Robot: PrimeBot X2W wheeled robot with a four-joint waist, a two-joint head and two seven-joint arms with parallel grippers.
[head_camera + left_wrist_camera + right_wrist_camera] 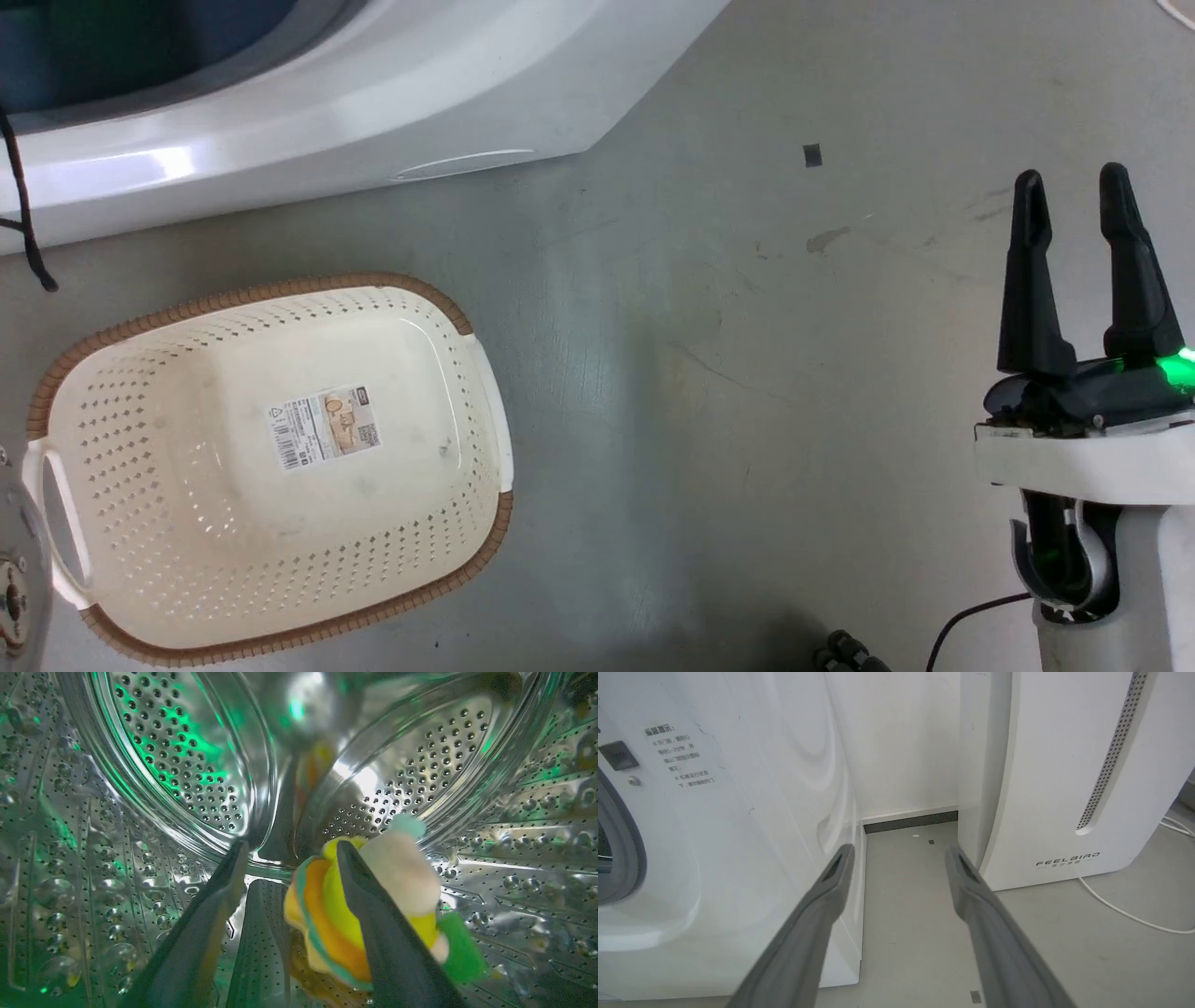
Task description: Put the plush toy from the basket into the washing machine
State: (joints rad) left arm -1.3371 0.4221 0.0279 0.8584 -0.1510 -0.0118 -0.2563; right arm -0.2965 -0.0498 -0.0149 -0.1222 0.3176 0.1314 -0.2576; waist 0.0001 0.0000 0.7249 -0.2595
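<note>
As the left pincer (290, 848) sits open in the washing machine (187, 765), plush toy (327, 914) beside one finger, release looks done; next, withdraw without snagging.

The head camera looks steeply down at the floor (747, 392), basket (280, 288) and washing machine (373, 93) front, both floor and front shared with the low, forward-facing right wrist camera. The left wrist camera sits close inside the drum (187, 765).

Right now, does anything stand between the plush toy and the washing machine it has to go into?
Nothing visible does. The plush toy is already inside the washing machine, against its steel drum. The jaws of the left gripper stand open, with one finger crossing in front of the toy without clamping it.
</note>
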